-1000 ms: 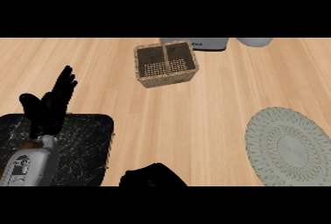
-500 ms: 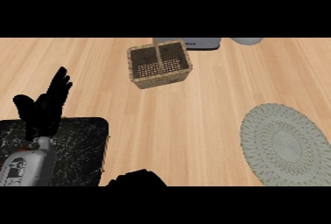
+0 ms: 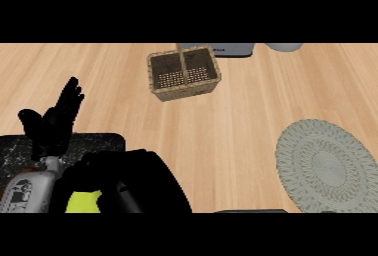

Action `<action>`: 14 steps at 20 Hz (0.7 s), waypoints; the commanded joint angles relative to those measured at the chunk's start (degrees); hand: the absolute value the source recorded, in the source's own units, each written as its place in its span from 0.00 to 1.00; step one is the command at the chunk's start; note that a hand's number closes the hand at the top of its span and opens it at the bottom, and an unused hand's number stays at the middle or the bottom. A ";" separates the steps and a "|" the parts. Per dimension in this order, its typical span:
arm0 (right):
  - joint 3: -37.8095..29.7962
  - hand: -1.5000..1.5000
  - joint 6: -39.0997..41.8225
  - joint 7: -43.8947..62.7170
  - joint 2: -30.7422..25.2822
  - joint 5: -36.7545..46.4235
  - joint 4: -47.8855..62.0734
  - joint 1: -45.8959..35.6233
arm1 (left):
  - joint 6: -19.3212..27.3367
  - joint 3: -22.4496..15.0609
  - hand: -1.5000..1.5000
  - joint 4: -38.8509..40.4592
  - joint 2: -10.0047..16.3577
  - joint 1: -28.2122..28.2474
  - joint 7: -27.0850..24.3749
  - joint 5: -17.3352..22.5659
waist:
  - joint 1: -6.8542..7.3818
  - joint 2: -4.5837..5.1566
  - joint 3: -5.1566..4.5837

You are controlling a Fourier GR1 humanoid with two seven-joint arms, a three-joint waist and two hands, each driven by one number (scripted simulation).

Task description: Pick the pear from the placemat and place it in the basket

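Fingers (image 3: 124, 192) of right hand (image 3: 133, 170) were curled round yellow-green pear (image 3: 85, 202), low in view, off the placemat (image 3: 325, 165). Left hand (image 3: 55, 125) rested open at left. Pick judged done; carry to basket (image 3: 184, 74) and release remained.

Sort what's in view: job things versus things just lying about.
Job: pear, held in the right hand; basket; placemat.
Lying about: dark slab; grey container and pale object at the far edge; left hand, resting open.

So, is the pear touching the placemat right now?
Apart. The head view shows the pear low at left in the right hand, the placemat far right, bare counter between.
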 commanded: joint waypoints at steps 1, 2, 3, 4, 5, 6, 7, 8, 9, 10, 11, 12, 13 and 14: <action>-6.92 1.00 -3.76 6.46 0.44 -4.03 7.12 -15.55 | -0.62 0.20 0.50 -0.67 1.17 -1.91 2.82 0.13 | 0.45 0.01 -0.01; -8.25 1.00 -3.16 8.49 0.45 -4.40 8.49 -19.08 | -0.07 1.16 0.50 3.90 0.50 -1.94 -1.62 -0.13 | -0.12 0.16 -0.07; -10.81 1.00 -1.59 7.22 0.45 -5.27 12.54 -20.26 | -0.31 0.48 0.50 0.50 0.11 -0.81 0.57 0.42 | 0.08 0.12 0.00; -10.23 1.00 -4.06 8.58 0.45 -5.95 14.11 -22.37 | -0.88 -0.97 0.50 -4.01 0.44 0.13 4.60 0.29 | 0.61 -0.10 0.05; -11.65 1.00 -3.55 4.61 0.45 -7.73 19.23 -24.08 | -0.64 0.27 0.50 -0.93 0.80 -1.18 1.51 0.16 | 0.50 0.30 0.01; -12.84 1.00 -2.56 5.39 0.46 -7.66 20.95 -27.49 | -0.28 0.80 0.50 1.63 0.28 -2.50 1.26 0.46 | 0.06 0.33 -0.01; -13.51 1.00 -0.68 3.83 0.46 -9.37 24.64 -29.32 | -0.41 0.61 0.50 1.42 0.28 -2.00 -0.45 0.10 | 0.29 0.43 -0.02; -10.80 1.00 -2.95 5.50 0.46 -8.17 23.97 -29.49 | 0.65 1.66 0.50 2.43 1.13 -4.87 2.95 -0.10 | -0.49 0.25 0.04; -11.36 1.00 -2.47 4.27 0.46 -8.60 27.50 -31.72 | 0.57 -0.10 0.50 1.62 -0.56 -3.16 1.89 -0.51 | -0.16 0.28 0.03; -9.13 1.00 -2.67 1.66 0.46 -8.80 29.76 -29.91 | -2.18 0.93 0.50 0.60 0.81 0.68 -2.02 1.02 | 0.20 0.32 0.02; -12.69 1.00 1.08 1.65 0.46 -9.76 31.78 -32.78 | -0.21 -0.14 0.50 -1.29 -0.47 0.22 0.49 -0.05 | 0.01 0.26 0.05; -13.01 1.00 1.28 -1.54 0.46 -11.56 35.23 -33.72 | -1.78 1.28 0.50 1.37 0.99 -1.11 -0.15 1.02 | 0.18 0.50 0.02; -8.64 1.00 -4.95 -0.70 0.46 -12.67 37.64 -35.39 | -0.58 -0.45 0.50 -0.17 -0.22 -1.19 0.55 -0.44 | 0.96 0.47 -0.01; -10.61 1.00 -1.04 -2.73 0.46 -13.47 36.99 -33.43 | -0.25 1.61 0.50 3.34 0.27 -1.38 -1.89 -0.05 | -0.21 0.46 0.04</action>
